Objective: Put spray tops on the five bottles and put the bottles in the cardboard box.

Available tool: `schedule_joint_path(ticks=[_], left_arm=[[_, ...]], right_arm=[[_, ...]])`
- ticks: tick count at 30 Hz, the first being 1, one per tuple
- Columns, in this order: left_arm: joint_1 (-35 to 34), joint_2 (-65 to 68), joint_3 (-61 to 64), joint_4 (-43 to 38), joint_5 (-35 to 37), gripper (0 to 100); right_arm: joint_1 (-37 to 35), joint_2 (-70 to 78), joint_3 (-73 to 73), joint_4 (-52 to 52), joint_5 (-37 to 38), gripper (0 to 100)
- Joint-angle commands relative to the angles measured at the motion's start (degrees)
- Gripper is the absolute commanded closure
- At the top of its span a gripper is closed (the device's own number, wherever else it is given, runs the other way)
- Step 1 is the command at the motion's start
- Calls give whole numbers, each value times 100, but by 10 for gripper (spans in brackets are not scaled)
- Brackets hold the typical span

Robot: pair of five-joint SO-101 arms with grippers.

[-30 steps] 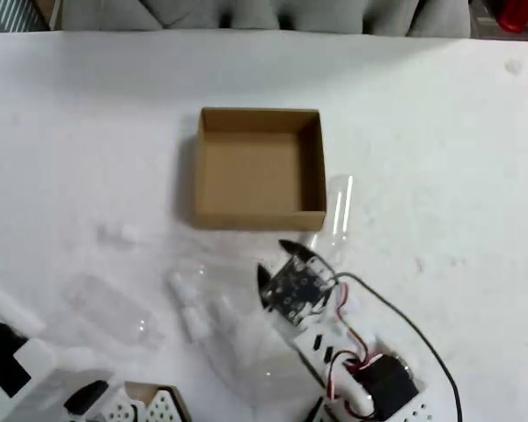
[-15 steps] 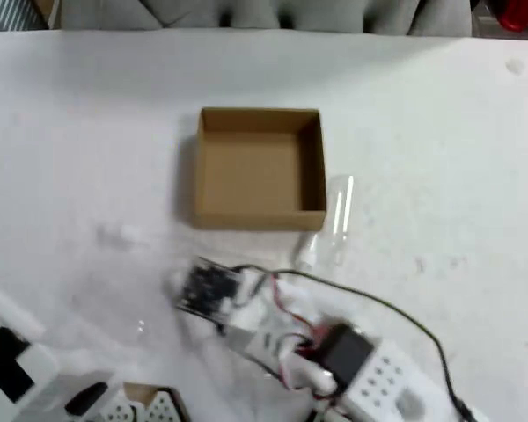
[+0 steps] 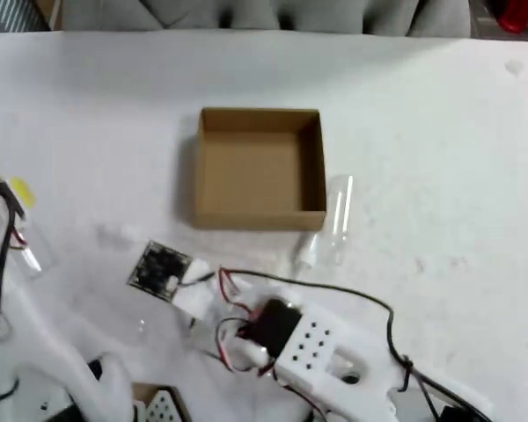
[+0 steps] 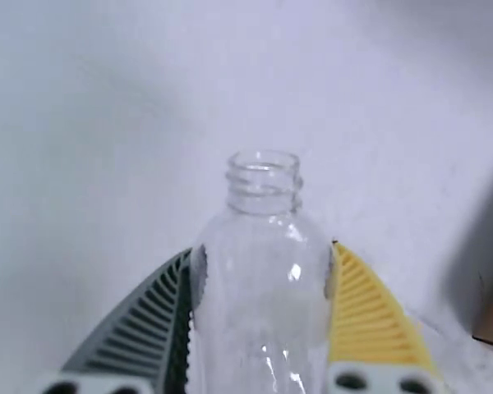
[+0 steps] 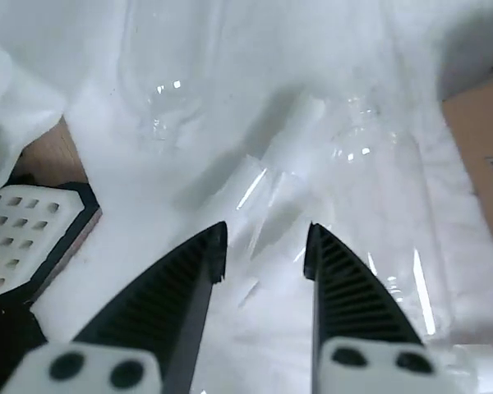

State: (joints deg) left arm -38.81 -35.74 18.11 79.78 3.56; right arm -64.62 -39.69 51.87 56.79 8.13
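My left gripper [image 4: 263, 250] is shut on a clear bottle [image 4: 263, 205] with an open threaded neck and no spray top; its grey and yellow fingers [image 4: 370, 312] press the bottle's sides. The yellow finger [image 3: 19, 191] is at the table's left edge. The right arm's wrist [image 3: 163, 268] hangs over the front left of the table. My right gripper [image 5: 264, 246] is open above clear bottles [image 5: 378, 205] and a whitish spray-top piece [image 5: 292, 135], gripping nothing. The cardboard box [image 3: 260, 167] stands open and empty mid-table. Another bare bottle [image 3: 334, 220] lies by the box's right front corner.
A small white spray top [image 3: 119, 233] lies left of the box's front. A brown and white perforated block [image 3: 158, 406] sits at the front edge, also seen as a holed white block [image 5: 33, 238]. The right arm's cable [image 3: 370, 303] loops over the front right.
The right arm has swung left from the box's front right corner to the front left. The left arm has come up at the left edge.
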Motion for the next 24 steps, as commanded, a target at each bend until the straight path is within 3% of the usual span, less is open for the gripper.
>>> schedule_joint_path(ticks=[1,5,19,24], left_arm=[[189,-620,580,-668,431,979],[207,-910,765,-756,448,979],[207,-954,791,-765,448,979],[207,-980,1055,-1037,448,979]], right_arm=[[-321,13,299,-576,-255,865],[-488,22,774,-1103,-255,865],[-848,664,527,-1182,-299,867],[-857,1218,255,-1182,-299,935]])
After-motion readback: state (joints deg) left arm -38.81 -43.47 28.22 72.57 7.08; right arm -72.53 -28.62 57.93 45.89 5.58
